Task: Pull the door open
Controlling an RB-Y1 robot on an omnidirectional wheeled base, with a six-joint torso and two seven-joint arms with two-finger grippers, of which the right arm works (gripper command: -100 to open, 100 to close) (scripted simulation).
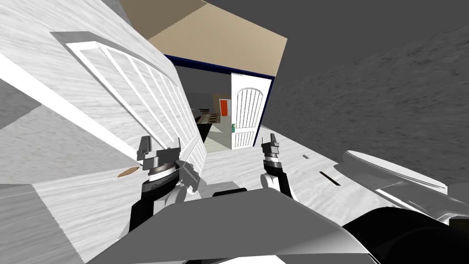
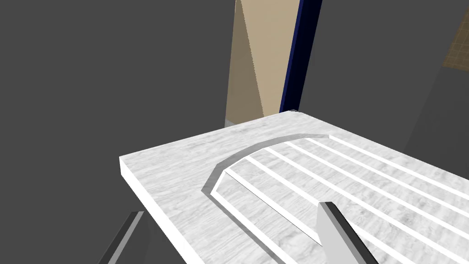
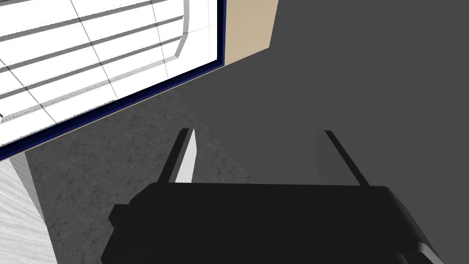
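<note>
White wood-grain door point(image 1: 145, 89), arched, slatted

Flat even render light, walls splaying toward corners

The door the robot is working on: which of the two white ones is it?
Find the blue-framed doorway ahead. The near door is the large white slatted panel swung out at its left side, by the left gripper. The far door, at the right side of the opening, has a green handle.

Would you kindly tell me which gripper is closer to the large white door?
Left. The left gripper is at the door, by its edge; the right gripper hangs apart beside it.
</note>
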